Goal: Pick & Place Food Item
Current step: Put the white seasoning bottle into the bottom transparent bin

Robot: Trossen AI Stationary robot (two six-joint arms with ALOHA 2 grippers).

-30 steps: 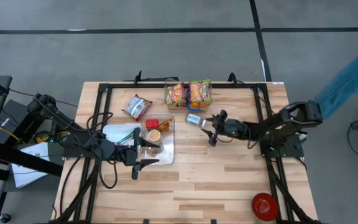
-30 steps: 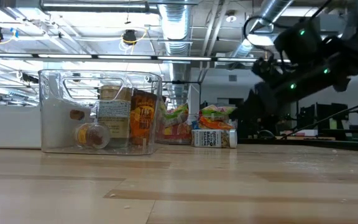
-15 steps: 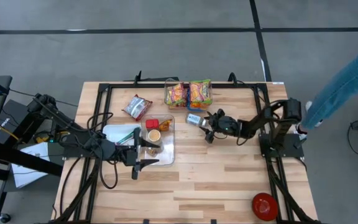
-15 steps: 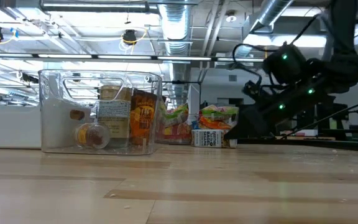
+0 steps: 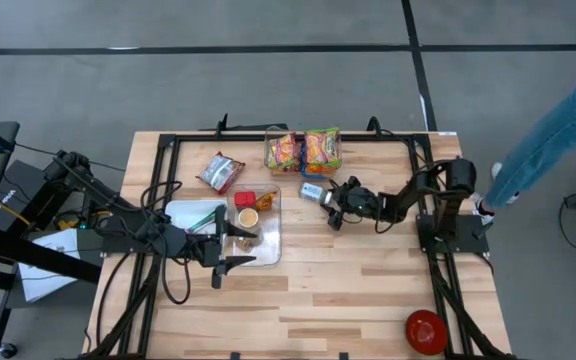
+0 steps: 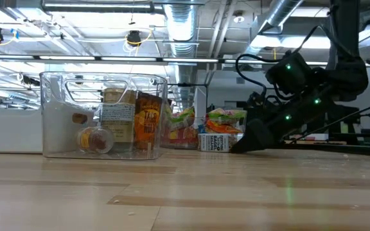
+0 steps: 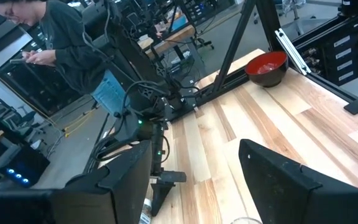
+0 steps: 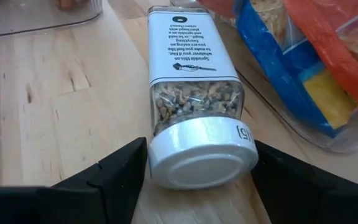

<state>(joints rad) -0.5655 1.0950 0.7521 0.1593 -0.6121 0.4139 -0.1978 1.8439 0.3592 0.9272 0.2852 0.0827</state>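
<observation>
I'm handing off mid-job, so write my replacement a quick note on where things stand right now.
Right gripper: open, low on the table, fingers either side of the white cap of the clear square seasoning jar, which lies on its side; not gripped yet.
Left gripper: open, waiting over the clear plastic bin.
Done: several food items already sit in the bin.
Left: close on the jar, carry it to the bin. Two noodle packets and a foil snack bag remain outside.
</observation>
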